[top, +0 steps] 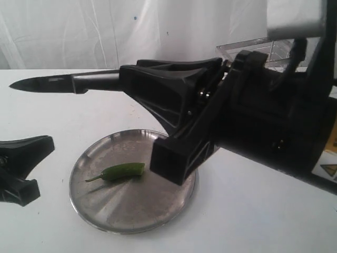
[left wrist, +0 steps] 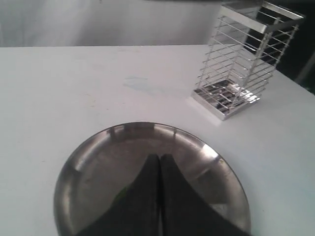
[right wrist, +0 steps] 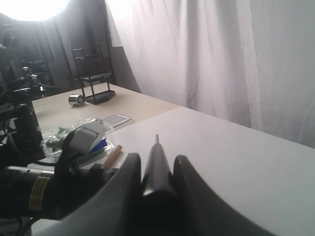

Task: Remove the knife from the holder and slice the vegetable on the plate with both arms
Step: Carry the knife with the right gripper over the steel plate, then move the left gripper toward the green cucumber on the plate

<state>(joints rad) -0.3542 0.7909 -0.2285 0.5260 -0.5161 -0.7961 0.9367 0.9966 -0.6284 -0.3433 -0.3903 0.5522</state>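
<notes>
**A:** Knife point(top: 50, 83) position, relative to the plate point(top: 105, 213)?

**B:** Above its far edge, level, tip pointing past the left rim. Handle clamped narrowly in the right gripper point(right wrist: 156, 184). Already out of the holder point(left wrist: 246, 64), itself well beyond the plate.

**A:** Chilli point(top: 122, 171)? Left gripper point(left wrist: 160, 162)?

**B:** Lying loose near the plate's centre; pressed fully shut, empty, at the plate's left side.

**A:** Best way to proceed?

**B:** Probably pin the stem end first, then lower the blade edge-down across the pod, slowly, clear of the left gripper.
</notes>
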